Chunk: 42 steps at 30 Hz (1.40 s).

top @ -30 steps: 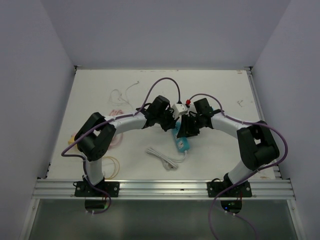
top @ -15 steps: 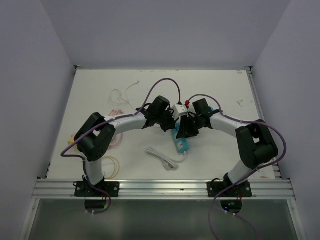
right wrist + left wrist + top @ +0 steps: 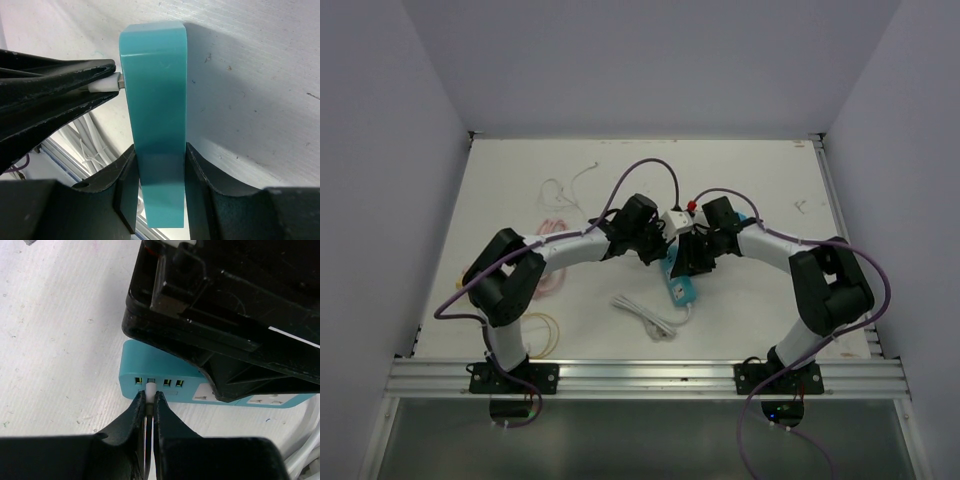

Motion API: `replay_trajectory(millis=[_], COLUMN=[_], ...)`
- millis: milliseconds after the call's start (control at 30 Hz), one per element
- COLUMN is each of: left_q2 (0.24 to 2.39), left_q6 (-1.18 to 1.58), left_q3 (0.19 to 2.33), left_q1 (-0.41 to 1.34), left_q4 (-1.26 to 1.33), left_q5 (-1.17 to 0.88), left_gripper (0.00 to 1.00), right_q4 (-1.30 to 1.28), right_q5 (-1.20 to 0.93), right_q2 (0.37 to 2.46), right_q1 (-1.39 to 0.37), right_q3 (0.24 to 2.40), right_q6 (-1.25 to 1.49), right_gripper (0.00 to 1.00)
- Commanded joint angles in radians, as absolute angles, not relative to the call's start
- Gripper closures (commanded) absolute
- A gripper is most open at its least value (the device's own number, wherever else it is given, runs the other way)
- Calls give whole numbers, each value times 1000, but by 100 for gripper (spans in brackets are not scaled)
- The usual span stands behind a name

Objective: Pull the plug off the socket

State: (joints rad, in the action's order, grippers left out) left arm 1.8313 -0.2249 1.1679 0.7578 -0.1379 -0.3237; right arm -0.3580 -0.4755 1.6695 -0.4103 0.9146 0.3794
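The white tabletop (image 3: 520, 180) carries the teal socket (image 3: 157, 100) near its middle. The right end effector (image 3: 160, 165) clamps the socket's long sides, seemingly to anchor it. At the socket's short end, the left end effector (image 3: 149, 402) pinches the small white plug (image 3: 149, 387), which sits in a port. Bare surface behind it leaves room for a straight pull.

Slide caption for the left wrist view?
Left end effector pinches the white plug seated in a port on the teal power strip.
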Motion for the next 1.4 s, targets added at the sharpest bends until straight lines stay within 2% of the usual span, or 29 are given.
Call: replay_trajectory(millis=[0, 400, 633, 833, 1000, 1167, 1367], left_q2=[1710, 1668, 1637, 1776, 1984, 2172, 2301], left_q6=[-224, -216, -100, -25, 57, 146, 305], left_q3=[1169, 1146, 1117, 1310, 1572, 1860, 1951], left_q1=[758, 736, 658, 637, 609, 604, 604], left_q4=[-192, -213, -104, -66, -66, -80, 60], left_q5=[-356, -341, -285, -215, -190, -250, -351], left_gripper=[100, 100, 100, 100, 100, 100, 96], right_q4=[-494, -470, -417, -391, -371, -368, -345], right_q5=[-114, -132, -215, -232, -230, -232, -261], right_q2=[1738, 1749, 1637, 1557, 1473, 1428, 1416], right_q1=[-364, -348, -279, -233, -216, -206, -202], right_q3=[900, 885, 851, 821, 781, 759, 749], right_q6=[414, 414, 433, 466, 488, 497, 502], right_gripper=[100, 100, 100, 100, 100, 100, 100])
